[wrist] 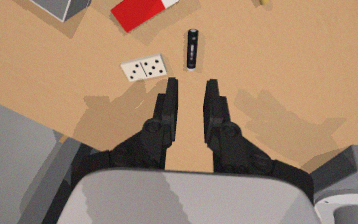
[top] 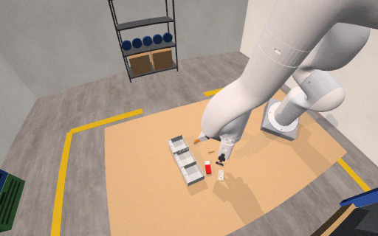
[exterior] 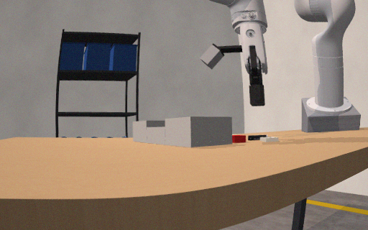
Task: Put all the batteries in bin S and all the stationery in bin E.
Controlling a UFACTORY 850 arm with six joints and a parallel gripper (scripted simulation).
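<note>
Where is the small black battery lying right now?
In the wrist view, the black battery lies on the table just ahead of the open gripper, right of the domino, below the red eraser.

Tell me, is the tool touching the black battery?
Apart. The exterior view shows the tool hanging well above the black battery on the table.

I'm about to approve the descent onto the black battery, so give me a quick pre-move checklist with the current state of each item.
1. Gripper empty, fingers parted: ok.
2. Battery lying free on the table, nothing touching it: ok.
3. Gripper well above the table: ok.
4. Battery centred between the fingertips: not ok, it lies ahead of them.
5. Domino and red eraser apart from the battery: ok.
6. Bin S located: cannot tell, no letters readable.
</note>
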